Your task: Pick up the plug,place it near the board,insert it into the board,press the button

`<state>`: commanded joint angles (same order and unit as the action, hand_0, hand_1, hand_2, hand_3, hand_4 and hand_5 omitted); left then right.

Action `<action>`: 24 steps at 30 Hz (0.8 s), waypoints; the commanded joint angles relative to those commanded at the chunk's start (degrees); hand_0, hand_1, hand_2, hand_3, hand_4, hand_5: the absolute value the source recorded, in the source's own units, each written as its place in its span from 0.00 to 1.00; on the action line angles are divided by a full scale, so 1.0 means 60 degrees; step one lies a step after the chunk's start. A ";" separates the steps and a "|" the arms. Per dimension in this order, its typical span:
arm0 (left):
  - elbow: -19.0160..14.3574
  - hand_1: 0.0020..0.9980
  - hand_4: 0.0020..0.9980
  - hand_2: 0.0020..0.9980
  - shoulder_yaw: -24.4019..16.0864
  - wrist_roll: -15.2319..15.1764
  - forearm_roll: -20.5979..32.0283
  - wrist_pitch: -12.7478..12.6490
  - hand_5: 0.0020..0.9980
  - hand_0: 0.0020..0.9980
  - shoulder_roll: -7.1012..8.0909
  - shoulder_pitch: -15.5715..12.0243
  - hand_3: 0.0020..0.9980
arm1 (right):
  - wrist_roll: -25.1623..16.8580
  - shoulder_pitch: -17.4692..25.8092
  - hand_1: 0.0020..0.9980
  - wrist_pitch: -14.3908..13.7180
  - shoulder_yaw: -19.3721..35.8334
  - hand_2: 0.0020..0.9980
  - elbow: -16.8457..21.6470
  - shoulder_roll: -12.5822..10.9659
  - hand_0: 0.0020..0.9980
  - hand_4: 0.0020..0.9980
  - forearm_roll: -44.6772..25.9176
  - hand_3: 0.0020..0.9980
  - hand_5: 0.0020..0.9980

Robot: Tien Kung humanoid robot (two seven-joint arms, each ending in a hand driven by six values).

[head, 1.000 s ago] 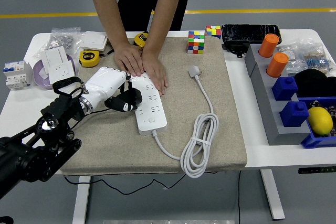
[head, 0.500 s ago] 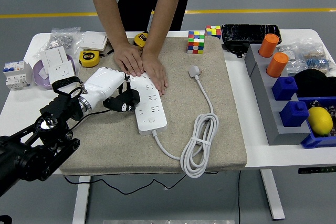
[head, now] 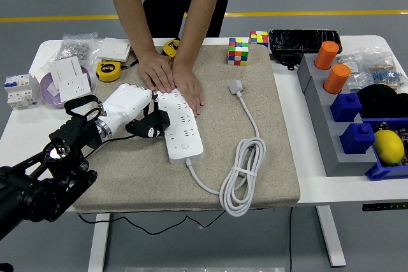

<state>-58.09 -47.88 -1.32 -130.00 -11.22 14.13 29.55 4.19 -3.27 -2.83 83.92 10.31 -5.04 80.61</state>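
Observation:
A white power strip [head: 181, 128] lies lengthwise on the beige mat [head: 268, 157]. A person at the far side presses both hands [head: 171, 78] flat on its far end. The white plug [head: 236, 86] lies loose on the mat to the strip's right, and its cable runs down to a coiled bundle [head: 240, 179] that joins the strip's near end. My left hand [head: 148, 124], white-backed with black fingers, sits against the strip's left edge. Its fingers are curled and hold nothing that I can see. The right hand is out of view.
Two Rubik's cubes [head: 238, 50] stand at the mat's far right corner, and a black case [head: 303, 40] just beyond it. A grey rack [head: 319, 119] with orange cylinders [head: 331, 68], blue blocks and a lemon [head: 388, 146] fills the right. Tape measures [head: 109, 70], wall sockets [head: 71, 76] and a breaker [head: 19, 88] lie at the left.
My left hand has shifted very slightly leftward along the strip's edge. The person's hands, the plug and the cable have stayed put.

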 joint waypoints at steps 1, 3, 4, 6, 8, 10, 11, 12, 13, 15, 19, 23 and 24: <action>-0.0003 0.46 0.44 0.32 -0.0007 -0.0008 0.0000 0.0013 0.11 0.52 0.0001 0.0004 0.34 | 0.0001 0.0000 0.70 0.0001 0.0004 0.71 0.0000 -0.0002 0.80 1.00 0.0003 0.75 0.98; -0.0003 0.64 0.80 0.53 -0.0029 -0.0030 0.0000 0.0079 0.22 0.56 0.0007 0.0021 0.48 | -0.0002 -0.0005 0.70 0.0004 0.0009 0.71 0.0000 -0.0010 0.80 1.00 0.0004 0.75 0.98; -0.0003 0.64 0.80 0.53 -0.0035 -0.0035 0.0000 0.0101 0.22 0.56 0.0009 0.0025 0.48 | -0.0006 -0.0007 0.70 0.0004 0.0004 0.71 0.0000 -0.0012 0.80 1.00 -0.0002 0.75 0.98; 0.0004 0.64 0.80 0.53 -0.0042 -0.0049 0.0000 0.0167 0.22 0.56 0.0014 0.0042 0.48 | -0.0009 -0.0015 0.70 0.0009 -0.0002 0.71 0.0000 -0.0015 0.80 1.00 -0.0007 0.75 0.98; 0.0008 0.64 0.80 0.53 -0.0050 -0.0063 0.0000 0.0204 0.22 0.56 0.0017 0.0052 0.48 | -0.0010 -0.0019 0.70 0.0013 -0.0004 0.71 0.0000 -0.0016 0.80 1.00 -0.0011 0.75 0.98; 0.0015 0.79 0.99 0.75 -0.0059 -0.0086 0.0000 0.0238 0.34 0.66 0.0017 0.0060 0.70 | -0.0009 -0.0022 0.70 0.0015 0.0002 0.71 0.0000 -0.0015 0.80 1.00 -0.0013 0.75 0.99; 0.0018 0.79 0.99 0.75 -0.0062 -0.0096 0.0000 0.0251 0.34 0.66 0.0017 0.0063 0.70 | -0.0007 -0.0023 0.70 0.0016 0.0008 0.71 0.0000 -0.0014 0.80 1.00 -0.0012 0.75 0.99; 0.0021 0.79 0.99 0.75 -0.0064 -0.0108 0.0000 0.0274 0.34 0.66 0.0018 0.0066 0.70 | -0.0007 -0.0024 0.70 0.0015 0.0010 0.71 0.0000 -0.0015 0.80 1.00 -0.0013 0.75 0.99; 0.0023 0.79 0.99 0.75 -0.0069 -0.0121 0.0000 0.0303 0.34 0.66 0.0019 0.0069 0.70 | -0.0007 -0.0025 0.70 0.0014 0.0014 0.71 0.0000 -0.0016 0.80 1.00 -0.0014 0.75 0.99; 0.0027 0.79 0.99 0.75 -0.0082 -0.0148 0.0000 0.0365 0.34 0.66 0.0023 0.0072 0.70 | -0.0007 -0.0027 0.70 0.0010 0.0026 0.71 0.0000 -0.0019 0.80 1.00 -0.0012 0.75 0.99; 0.0021 0.90 1.00 0.86 -0.0114 -0.0201 0.0000 0.0468 0.55 0.75 0.0038 0.0095 0.85 | -0.0010 -0.0043 0.70 0.0010 0.0018 0.71 0.0000 -0.0027 0.80 1.00 -0.0026 0.75 0.98; 0.0000 0.91 1.00 0.88 -0.0168 -0.0224 0.0000 0.0593 0.62 0.76 0.0051 0.0112 0.89 | -0.0012 -0.0058 0.70 0.0009 0.0023 0.71 0.0000 -0.0028 0.80 1.00 -0.0038 0.75 0.98; -0.0002 0.91 1.00 0.88 -0.0172 -0.0227 0.0000 0.0607 0.62 0.76 0.0053 0.0116 0.89 | -0.0011 -0.0060 0.70 0.0009 0.0025 0.71 0.0000 -0.0029 0.80 1.00 -0.0037 0.75 0.98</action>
<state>-58.10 -48.91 -2.68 -130.00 -7.58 14.45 30.25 4.12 -3.63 -2.77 84.07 10.31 -5.21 80.39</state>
